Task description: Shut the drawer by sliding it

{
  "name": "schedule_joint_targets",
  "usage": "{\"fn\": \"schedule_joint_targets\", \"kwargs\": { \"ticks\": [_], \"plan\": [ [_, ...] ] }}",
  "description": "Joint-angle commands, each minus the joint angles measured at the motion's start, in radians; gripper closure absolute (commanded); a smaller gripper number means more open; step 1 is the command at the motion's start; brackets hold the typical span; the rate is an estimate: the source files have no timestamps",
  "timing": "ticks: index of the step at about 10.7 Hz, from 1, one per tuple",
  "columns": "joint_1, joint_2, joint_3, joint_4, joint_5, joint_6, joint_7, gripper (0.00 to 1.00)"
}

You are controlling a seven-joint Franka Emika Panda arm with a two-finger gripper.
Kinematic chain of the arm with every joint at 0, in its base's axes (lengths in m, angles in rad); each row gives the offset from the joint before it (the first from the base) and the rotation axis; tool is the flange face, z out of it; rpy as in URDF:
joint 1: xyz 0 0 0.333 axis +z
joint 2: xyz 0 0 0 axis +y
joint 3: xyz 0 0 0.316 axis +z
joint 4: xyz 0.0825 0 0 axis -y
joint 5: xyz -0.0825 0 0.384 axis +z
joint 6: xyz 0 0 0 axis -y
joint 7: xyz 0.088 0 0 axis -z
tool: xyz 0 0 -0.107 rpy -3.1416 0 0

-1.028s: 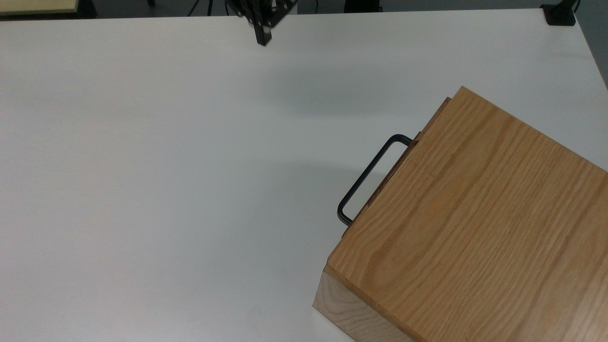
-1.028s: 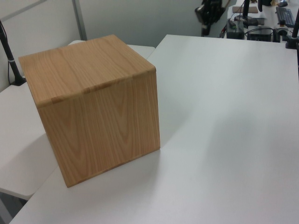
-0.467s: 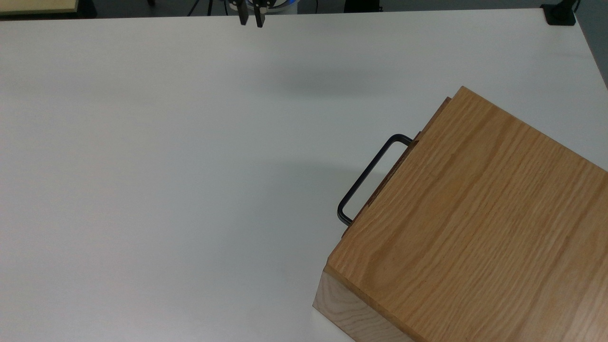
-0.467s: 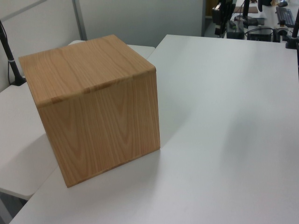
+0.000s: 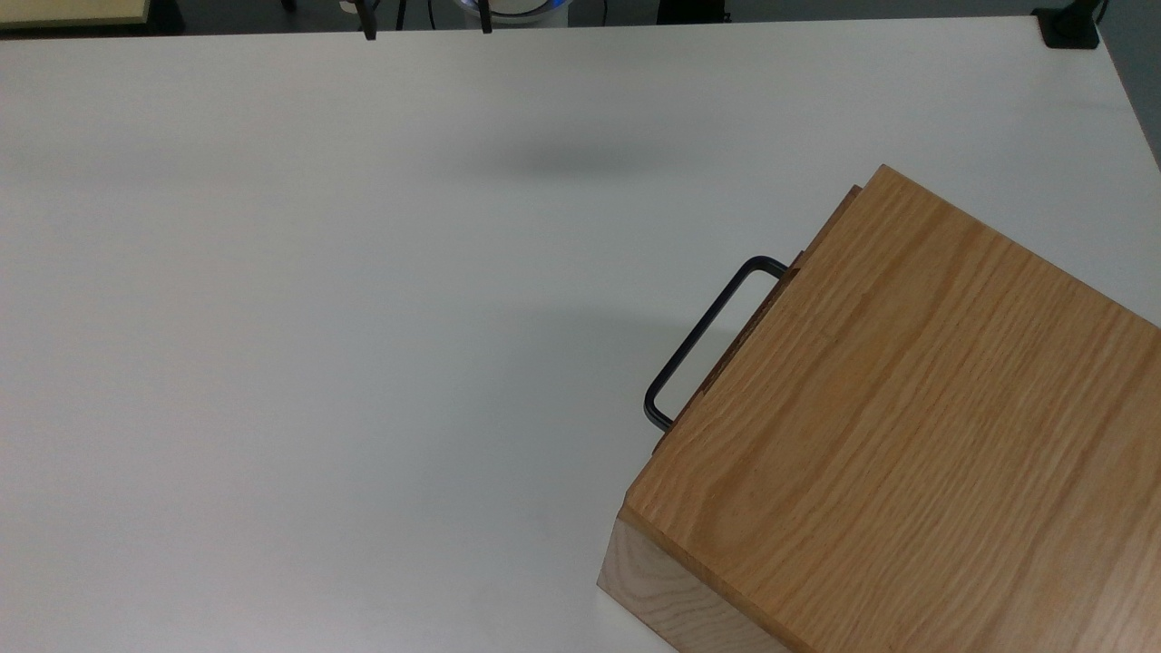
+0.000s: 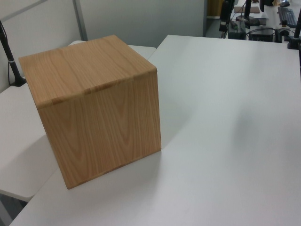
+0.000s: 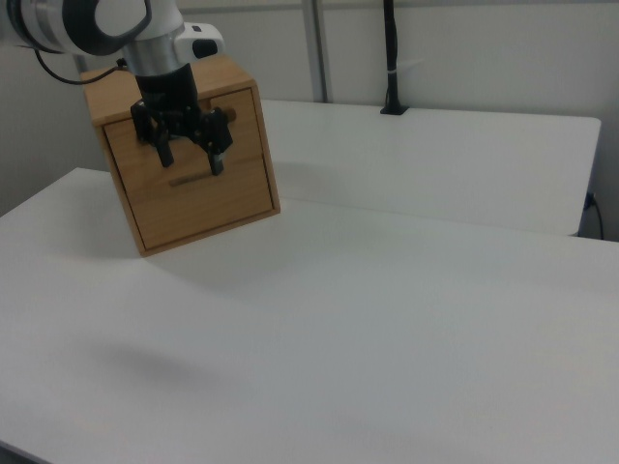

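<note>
While the gripper (image 7: 190, 158) hangs above the white table (image 5: 317, 317) with jaws spread wide and empty, the drawer (image 5: 757, 322) sits nearly flush in the wooden box (image 5: 907, 435), handle (image 5: 703, 331) protruding.

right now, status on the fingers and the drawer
Gripper open, fingers spread, up off the table, holding nothing. Drawer looks about flush in the wooden box, handle sticking out. White table between arm and box is bare.
</note>
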Motion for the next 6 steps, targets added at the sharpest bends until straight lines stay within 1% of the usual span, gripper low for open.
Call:
{"fn": "schedule_joint_targets", "kwargs": {
  "ticks": [1,2,4,6],
  "plan": [
    [0.018,-0.006,-0.003,-0.002,-0.061,-0.003,-0.023,0.0],
    [0.02,-0.008,-0.003,-0.002,-0.087,-0.006,-0.026,0.0],
    [0.026,-0.008,-0.003,0.016,-0.091,-0.051,0.002,0.0],
    [0.032,-0.008,-0.003,0.019,-0.079,-0.054,0.128,0.0]
  ]
}}
